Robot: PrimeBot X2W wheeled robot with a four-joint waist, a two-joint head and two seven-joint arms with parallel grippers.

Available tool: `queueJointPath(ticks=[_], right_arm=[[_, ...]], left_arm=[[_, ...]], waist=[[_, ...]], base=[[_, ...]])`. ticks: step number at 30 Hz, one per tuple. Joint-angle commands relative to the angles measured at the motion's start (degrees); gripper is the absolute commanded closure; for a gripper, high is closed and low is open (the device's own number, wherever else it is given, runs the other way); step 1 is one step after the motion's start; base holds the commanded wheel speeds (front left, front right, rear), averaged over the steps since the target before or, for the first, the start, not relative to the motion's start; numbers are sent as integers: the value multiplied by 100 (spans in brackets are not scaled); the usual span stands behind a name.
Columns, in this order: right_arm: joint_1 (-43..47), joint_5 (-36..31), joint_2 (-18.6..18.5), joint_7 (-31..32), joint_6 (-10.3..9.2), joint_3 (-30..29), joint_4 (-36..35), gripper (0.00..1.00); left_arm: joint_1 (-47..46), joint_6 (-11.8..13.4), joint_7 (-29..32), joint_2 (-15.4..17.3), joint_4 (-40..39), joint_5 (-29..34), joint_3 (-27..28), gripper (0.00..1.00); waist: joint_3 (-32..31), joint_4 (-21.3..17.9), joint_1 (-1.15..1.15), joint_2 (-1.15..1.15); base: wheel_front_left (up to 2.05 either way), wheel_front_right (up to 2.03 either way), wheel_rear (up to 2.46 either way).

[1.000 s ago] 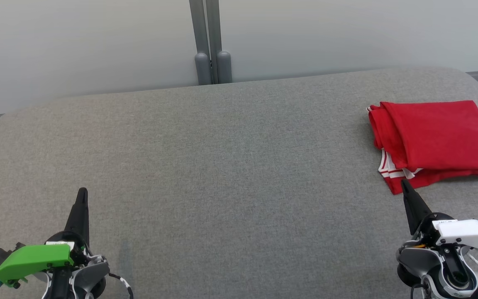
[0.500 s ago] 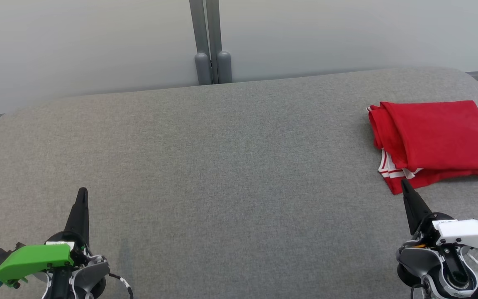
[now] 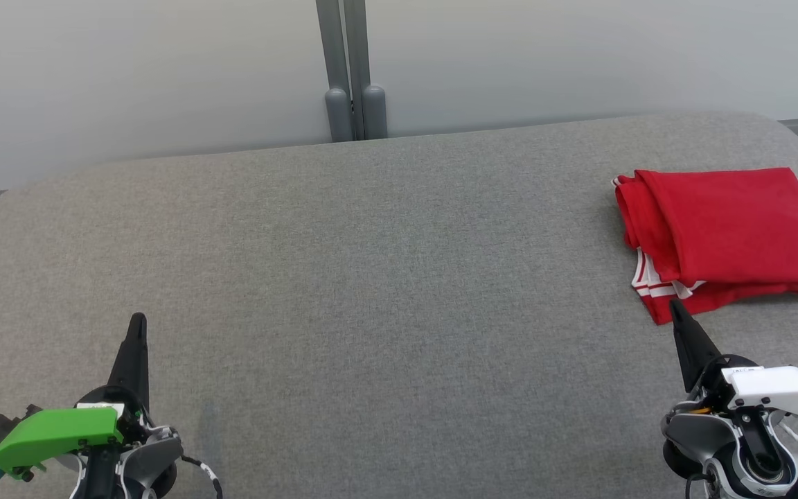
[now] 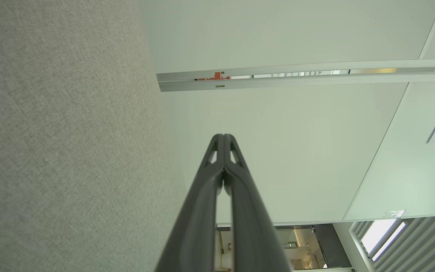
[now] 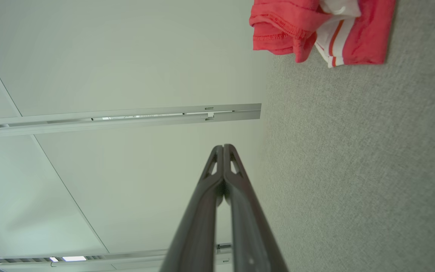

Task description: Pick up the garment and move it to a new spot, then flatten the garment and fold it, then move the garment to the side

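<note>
a folded red-and-white fabric garment (image 3: 731,235) is laid on a grey cloth table (image 3: 371,277), just beyond the closed, empty right gripper (image 3: 675,306); closed left gripper (image 3: 137,321) set well apart.

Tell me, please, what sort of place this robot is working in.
Probably an office or lab workspace: pale partition panels behind a grey fabric-covered table, with a folded red garment on it.

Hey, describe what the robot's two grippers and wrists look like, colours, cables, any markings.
Both end in long, dark, tapering fingers with small triangular cut-outs near the tips. The left gripper carries a bright green cover and a black-and-white banded cable; the right gripper carries a white cover over a rounded grey housing.
</note>
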Motion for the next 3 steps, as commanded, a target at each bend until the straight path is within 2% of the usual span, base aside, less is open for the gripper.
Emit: queueJointPath(ticks=[1, 3], right_arm=[[-61, 27, -5, 29, 4, -12, -21, 100], [-61, 27, -5, 29, 4, -12, -21, 100]], left_arm=[[-65, 7, 26, 2, -7, -8, 15, 100], [-65, 7, 26, 2, -7, -8, 15, 100]], waist=[[0, 0, 0, 0], [0, 0, 0, 0]], base=[[0, 0, 0], [0, 0, 0]])
